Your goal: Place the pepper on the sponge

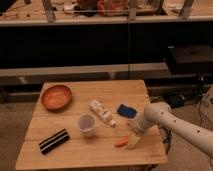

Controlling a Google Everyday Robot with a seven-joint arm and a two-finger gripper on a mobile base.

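1. Pepper (120, 143): small, slender, orange, tapered. Lying flat on counter (75, 155) near front edge, right of centre, just left of gripper (134, 141).
2. Sponge (127, 111): small dark blue block. Flat on counter, behind pepper toward right side, apart from it.

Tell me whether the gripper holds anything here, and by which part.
Nothing is held. The gripper is open, down at the table close beside the pepper, which lies flat on the wood.
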